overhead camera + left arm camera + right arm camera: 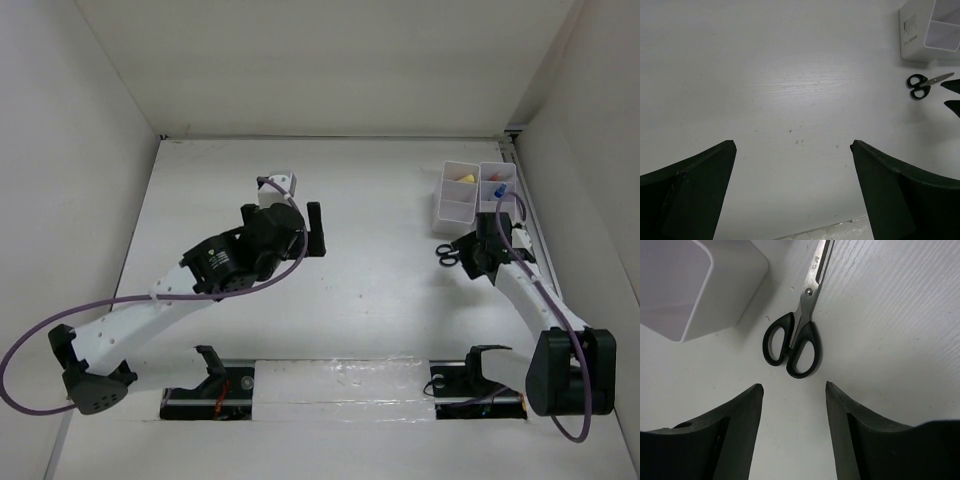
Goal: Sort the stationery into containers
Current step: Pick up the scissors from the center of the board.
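Observation:
Black-handled scissors [795,335] lie flat on the white table, blades shut, beside the near corner of a white container [700,285]. My right gripper [794,386] is open just short of the handles, with nothing between its fingers. From the top view the scissors [447,254] lie left of the right gripper [468,256], in front of the two containers [455,208] [497,168]. A yellow item [463,178] and a blue-capped bottle [499,190] sit inside them. My left gripper [792,144] is wide open over bare table near the middle.
The left wrist view shows the scissors [920,85], a container [912,35] and the right fingertips [952,85] far off to its right. White walls [80,200] close in the table on the left, back and right. The arm bases sit at the near edge.

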